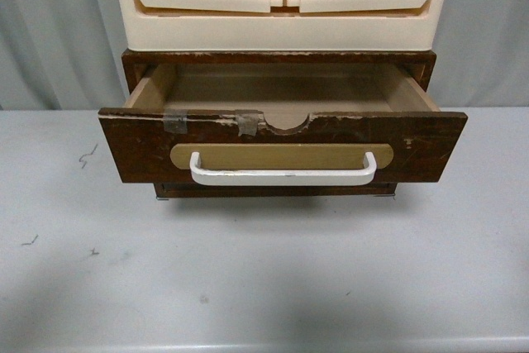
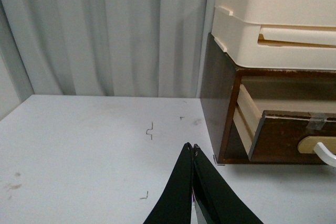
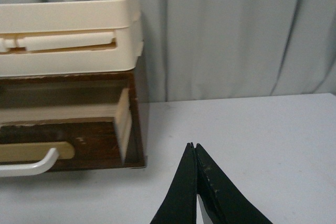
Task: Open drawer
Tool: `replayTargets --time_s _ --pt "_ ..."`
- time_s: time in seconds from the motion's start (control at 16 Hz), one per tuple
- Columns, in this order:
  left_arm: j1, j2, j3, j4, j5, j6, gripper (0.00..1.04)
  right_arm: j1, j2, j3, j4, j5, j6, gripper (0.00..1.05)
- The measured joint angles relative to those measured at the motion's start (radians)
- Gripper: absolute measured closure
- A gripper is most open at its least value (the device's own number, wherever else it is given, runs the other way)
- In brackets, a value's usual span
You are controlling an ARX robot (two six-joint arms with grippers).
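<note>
- The left gripper point(image 2: 192, 149) has its black fingers pressed together on nothing. It hangs over the grey table point(image 2: 79, 145), left of the dark wooden cabinet point(image 2: 218, 93).
- The right gripper point(image 3: 193, 148) is likewise closed and empty, off to the cabinet's right.
- The drawer point(image 1: 413, 148) stands pulled out toward the robot, with nothing touching its white handle point(image 1: 283, 176).
- Cream plastic drawers point(image 1: 281, 31) sit on top of the cabinet.

Left pincer point(image 2: 192, 149) and right pincer point(image 3: 192, 147) both closed, seemingly empty, tips together.
</note>
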Motion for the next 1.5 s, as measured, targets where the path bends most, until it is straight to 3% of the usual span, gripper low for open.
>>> replayTargets --time_s 0.38,0.94,1.06,1.31,1.38,1.5 --pt "-0.010 -0.148 0.000 -0.142 0.016 0.001 1.03 -0.021 -0.350 0.005 -0.379 -0.016 0.000 1.03" --pt "-0.010 -0.282 0.000 -0.278 0.016 0.001 1.03 -0.021 -0.562 0.005 -0.591 -0.016 0.000 1.03" --pt "-0.010 -0.440 0.001 -0.462 0.016 0.001 1.03 -0.021 -0.599 0.005 -0.627 -0.016 0.000 1.03" --pt "-0.010 -0.448 0.001 -0.452 0.016 0.001 1.03 -0.021 -0.663 0.006 -0.702 -0.016 0.000 1.03" --pt "-0.010 -0.448 0.001 -0.455 0.015 0.001 1.03 -0.021 -0.758 0.007 -0.843 -0.019 0.000 1.03" --pt "-0.010 -0.448 0.001 -0.454 0.016 0.001 1.03 -0.021 -0.820 0.009 -0.853 -0.019 0.000 1.03"
